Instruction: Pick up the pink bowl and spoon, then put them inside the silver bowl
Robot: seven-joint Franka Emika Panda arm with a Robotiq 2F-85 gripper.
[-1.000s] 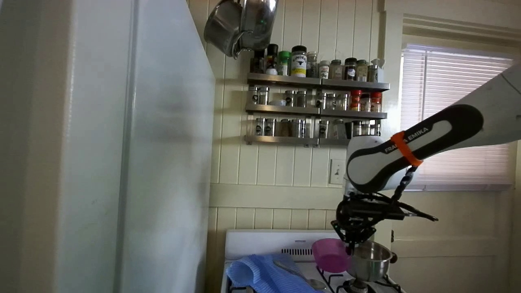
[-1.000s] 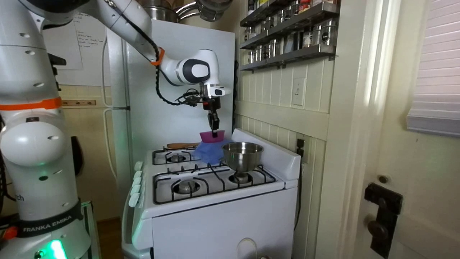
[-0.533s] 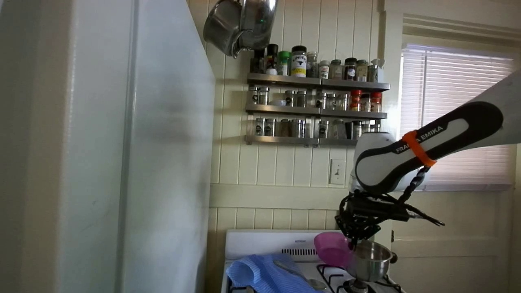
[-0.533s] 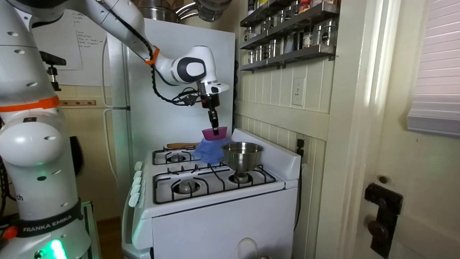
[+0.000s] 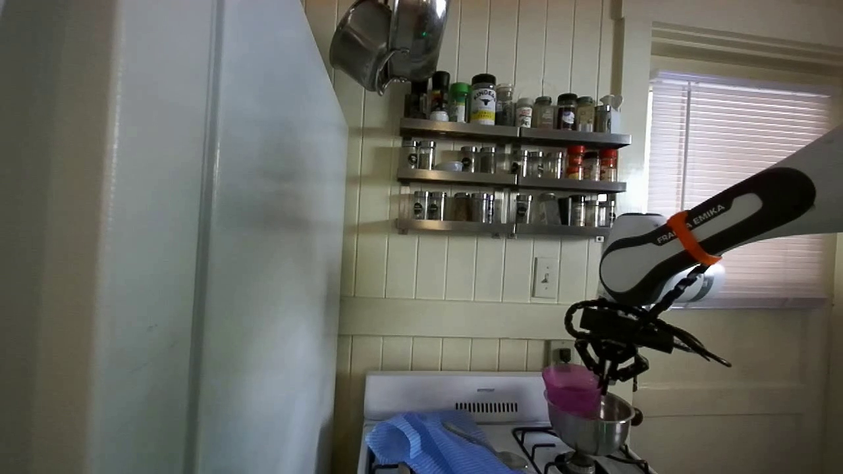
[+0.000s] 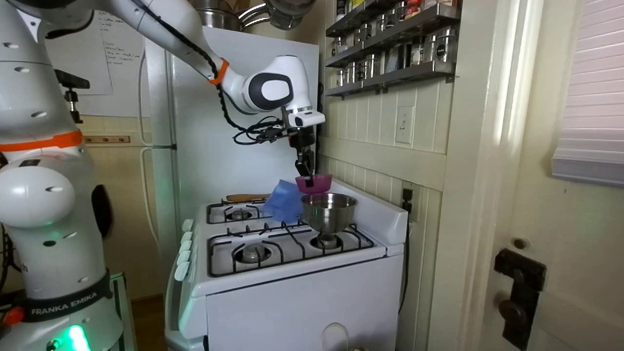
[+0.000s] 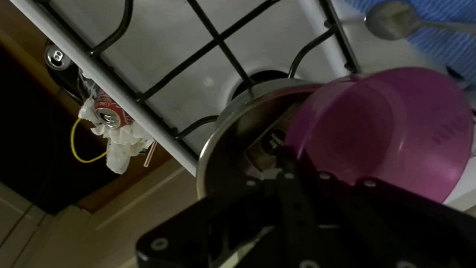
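Pink plastic, by its look, was the part in hand: the pink bowl (image 6: 321, 184) was clear of the stove (image 6: 297, 312), its wall pinched in the narrowed tool (image 6: 309, 182), and hung partly over the silver bowl (image 6: 330, 217), not yet lowered inside. Remaining, it seemed, were its release and the whole job of the spoon (image 7: 412, 23), lying partly on a blue cloth (image 7: 448, 48). Smooth, plain and faintly see-through, the pink bowl faced mouth up, its round base darker than its wall in the wrist view.

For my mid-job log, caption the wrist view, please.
Gripper clasping the pink bowl, which partly hides the silver bowl, spice jar inside; metal spoon partly on blue cloth.
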